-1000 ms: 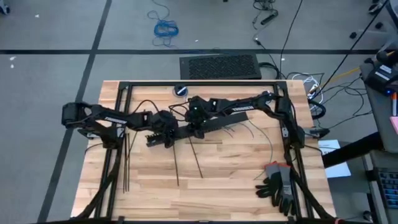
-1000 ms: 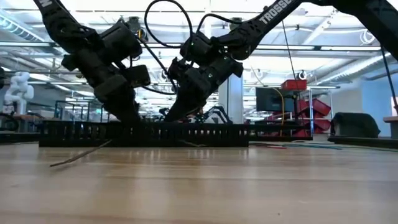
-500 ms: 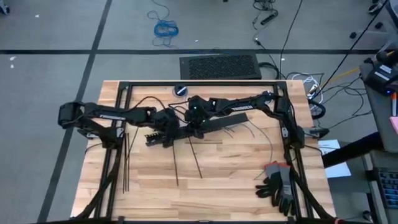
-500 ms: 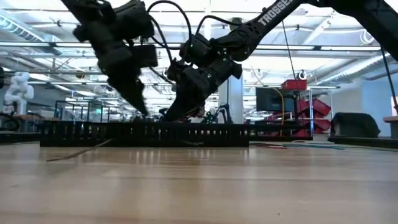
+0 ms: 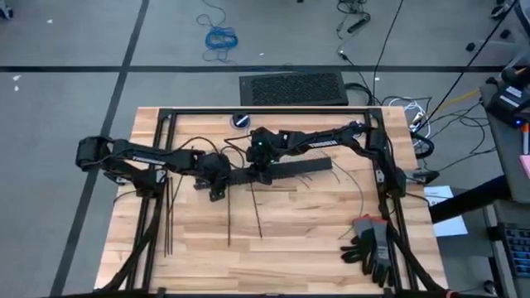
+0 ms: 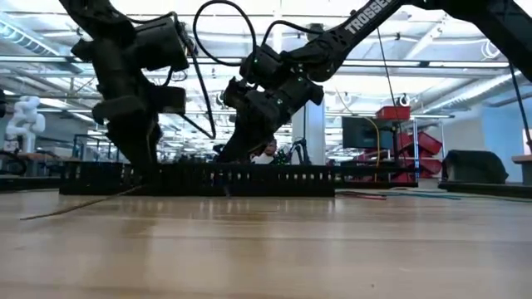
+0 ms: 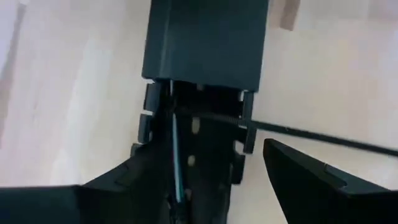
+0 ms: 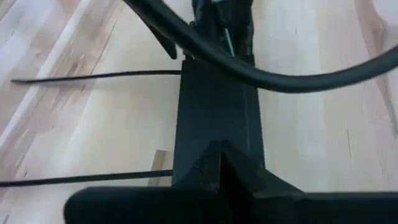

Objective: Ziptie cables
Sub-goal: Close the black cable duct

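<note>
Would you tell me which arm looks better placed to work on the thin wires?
Probably the left: its gripper straddles the black slotted bar's end, where a blue wire shows, while the right gripper presses mid-bar.

Probably robotics lab, white robot arm (image 6: 23,116), monitor (image 6: 359,131)

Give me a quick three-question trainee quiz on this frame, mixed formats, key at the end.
1. True or false: the gloves lie at the table's left edge, beside the left arm.
2. The open left pincer has its fingers on either side of what?
A. one end of the slotted bar
B. the gloves
C. a roll of tape
3. Short answer: where is the coiled blue cable?

Key
1. False. The gloves lie near the table's right front corner.
2. A
3. On the floor beyond the table's far edge.
</note>
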You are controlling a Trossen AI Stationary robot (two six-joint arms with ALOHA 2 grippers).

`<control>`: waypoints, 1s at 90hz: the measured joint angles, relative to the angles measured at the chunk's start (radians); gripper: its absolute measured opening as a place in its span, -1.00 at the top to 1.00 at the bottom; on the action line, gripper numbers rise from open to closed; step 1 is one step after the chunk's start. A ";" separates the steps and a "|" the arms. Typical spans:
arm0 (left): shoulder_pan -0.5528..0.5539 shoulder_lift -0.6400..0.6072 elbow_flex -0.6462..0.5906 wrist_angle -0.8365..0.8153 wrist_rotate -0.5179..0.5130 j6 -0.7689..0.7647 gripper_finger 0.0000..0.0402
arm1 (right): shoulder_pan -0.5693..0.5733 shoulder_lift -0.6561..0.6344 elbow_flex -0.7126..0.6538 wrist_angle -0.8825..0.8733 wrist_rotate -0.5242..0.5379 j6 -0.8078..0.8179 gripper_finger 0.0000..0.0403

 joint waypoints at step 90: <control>0.099 -0.347 -0.334 0.331 0.019 0.076 -0.33 | 0.003 -0.001 0.003 -0.103 0.005 -0.037 1.00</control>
